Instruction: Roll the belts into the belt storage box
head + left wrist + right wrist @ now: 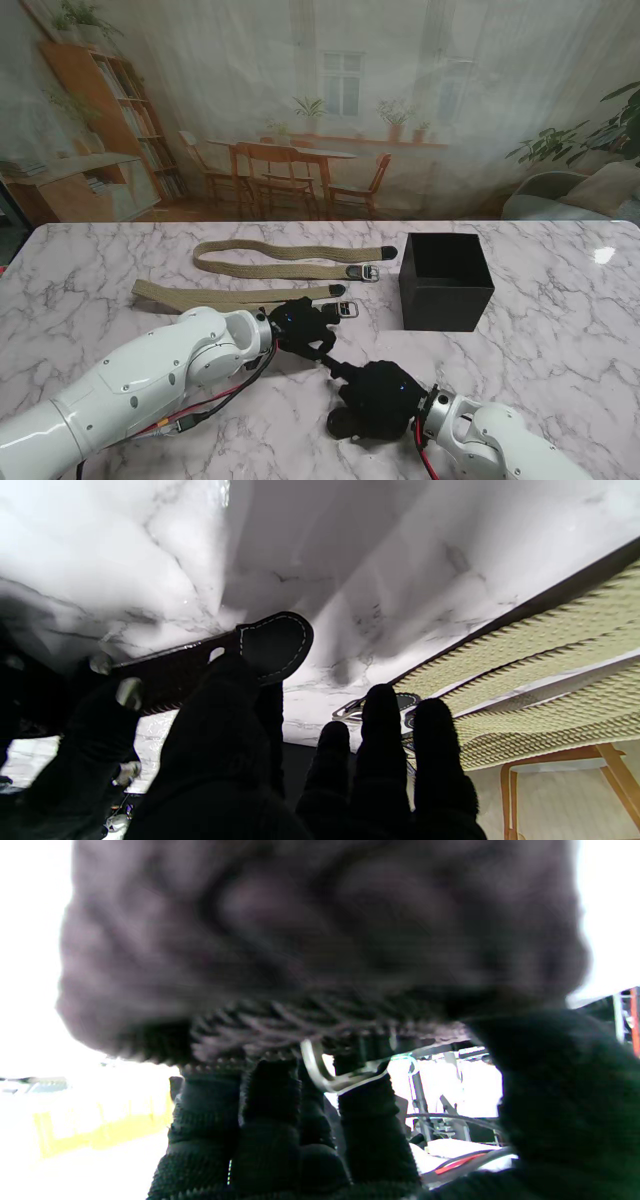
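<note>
Your right hand (378,398) sits near the table's (560,340) near edge, fingers wrapped around a dark rolled belt (320,940) with a metal buckle (330,1075) showing under it. Your left hand (303,325) pinches the loose dark tip (272,645) of that belt. Two tan belts lie flat toward the far edge: one (290,260) farther out, one (210,295) just beside your left hand. The black box (445,282) stands to their right.

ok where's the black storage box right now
In the stand view the black storage box sits open on the table's right half, just right of the two tan belts' buckle ends.
</note>
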`<state>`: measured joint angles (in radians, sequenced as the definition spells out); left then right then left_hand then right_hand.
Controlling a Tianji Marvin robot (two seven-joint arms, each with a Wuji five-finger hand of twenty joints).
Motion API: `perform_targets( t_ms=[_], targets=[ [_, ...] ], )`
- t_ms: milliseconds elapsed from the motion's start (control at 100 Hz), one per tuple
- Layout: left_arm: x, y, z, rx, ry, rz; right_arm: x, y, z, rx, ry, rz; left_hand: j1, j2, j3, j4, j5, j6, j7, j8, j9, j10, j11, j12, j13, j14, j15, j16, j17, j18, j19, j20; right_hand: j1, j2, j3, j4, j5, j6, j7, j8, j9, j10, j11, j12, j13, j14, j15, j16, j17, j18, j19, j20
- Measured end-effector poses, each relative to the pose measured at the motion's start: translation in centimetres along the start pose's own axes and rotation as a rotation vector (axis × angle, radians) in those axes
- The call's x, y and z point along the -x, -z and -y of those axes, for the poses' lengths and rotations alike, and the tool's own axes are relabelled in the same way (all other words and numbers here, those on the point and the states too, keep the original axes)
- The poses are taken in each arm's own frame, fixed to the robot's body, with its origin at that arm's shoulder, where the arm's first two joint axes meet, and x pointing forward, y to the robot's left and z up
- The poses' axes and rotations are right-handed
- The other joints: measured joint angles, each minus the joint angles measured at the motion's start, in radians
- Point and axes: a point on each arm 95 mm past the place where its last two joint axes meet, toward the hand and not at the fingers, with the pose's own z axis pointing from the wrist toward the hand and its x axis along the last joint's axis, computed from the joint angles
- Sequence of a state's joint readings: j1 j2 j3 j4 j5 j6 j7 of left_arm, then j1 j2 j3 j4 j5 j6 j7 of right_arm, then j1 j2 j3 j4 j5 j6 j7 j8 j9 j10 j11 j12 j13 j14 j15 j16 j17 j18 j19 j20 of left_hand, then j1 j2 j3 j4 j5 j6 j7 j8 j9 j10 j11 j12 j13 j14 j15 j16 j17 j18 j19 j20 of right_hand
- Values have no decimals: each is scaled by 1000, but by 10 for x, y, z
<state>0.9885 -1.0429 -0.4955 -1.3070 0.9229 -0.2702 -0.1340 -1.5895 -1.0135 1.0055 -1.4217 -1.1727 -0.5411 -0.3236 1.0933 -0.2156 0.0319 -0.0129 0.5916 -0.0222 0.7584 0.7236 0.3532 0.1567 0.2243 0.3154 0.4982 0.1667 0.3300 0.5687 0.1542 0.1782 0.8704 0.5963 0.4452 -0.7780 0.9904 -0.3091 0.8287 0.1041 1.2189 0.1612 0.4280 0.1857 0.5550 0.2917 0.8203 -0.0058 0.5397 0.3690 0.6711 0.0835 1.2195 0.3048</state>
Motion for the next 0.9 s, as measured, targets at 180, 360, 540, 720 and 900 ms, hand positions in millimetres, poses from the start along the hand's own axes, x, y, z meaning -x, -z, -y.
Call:
perform_targets(
  t_ms=[180,360,540,720,900],
  targets=[
    [5,7,3,12,-24,15,1,2,-1,19,66,40,13,0,12,0,11,65,21,36,23,2,17,26,3,0,0,0,3,0,0,0,-26,20,1,0,-2,-30,-1,0,0,1,-5,-1,-125,45,-46,-20,-193,96,-42,0],
    [7,13,-3,35,-29,24,0,4,-2,31,94,43,13,0,12,0,11,89,24,55,24,1,26,38,3,-1,0,1,7,0,0,0,-49,21,1,0,-2,-76,-2,0,0,1,-22,-2,-200,69,-87,-50,-315,143,-64,8],
    [9,15,-8,56,-35,25,2,5,0,54,30,31,13,3,22,0,11,104,25,69,36,0,40,50,5,-1,0,1,7,0,0,0,-49,21,1,0,-2,-78,-3,0,14,-17,-24,-4,-202,69,-87,-55,-323,151,-65,23],
    [10,13,-10,63,-32,23,2,5,0,67,-58,36,13,4,22,0,12,108,25,76,47,-1,40,52,5,-1,0,8,8,0,0,0,-49,21,1,0,-2,-78,-3,0,25,-71,-35,-4,-210,51,-138,-76,-352,152,-79,35],
    [11,13,-9,66,-30,27,1,6,-1,102,-58,34,13,4,24,0,12,108,25,84,47,-1,40,53,5,-1,0,9,8,0,0,0,-49,21,1,0,-2,-78,-4,0,23,-103,-47,-7,-227,31,-164,-94,-374,152,-107,35]
  ],
)
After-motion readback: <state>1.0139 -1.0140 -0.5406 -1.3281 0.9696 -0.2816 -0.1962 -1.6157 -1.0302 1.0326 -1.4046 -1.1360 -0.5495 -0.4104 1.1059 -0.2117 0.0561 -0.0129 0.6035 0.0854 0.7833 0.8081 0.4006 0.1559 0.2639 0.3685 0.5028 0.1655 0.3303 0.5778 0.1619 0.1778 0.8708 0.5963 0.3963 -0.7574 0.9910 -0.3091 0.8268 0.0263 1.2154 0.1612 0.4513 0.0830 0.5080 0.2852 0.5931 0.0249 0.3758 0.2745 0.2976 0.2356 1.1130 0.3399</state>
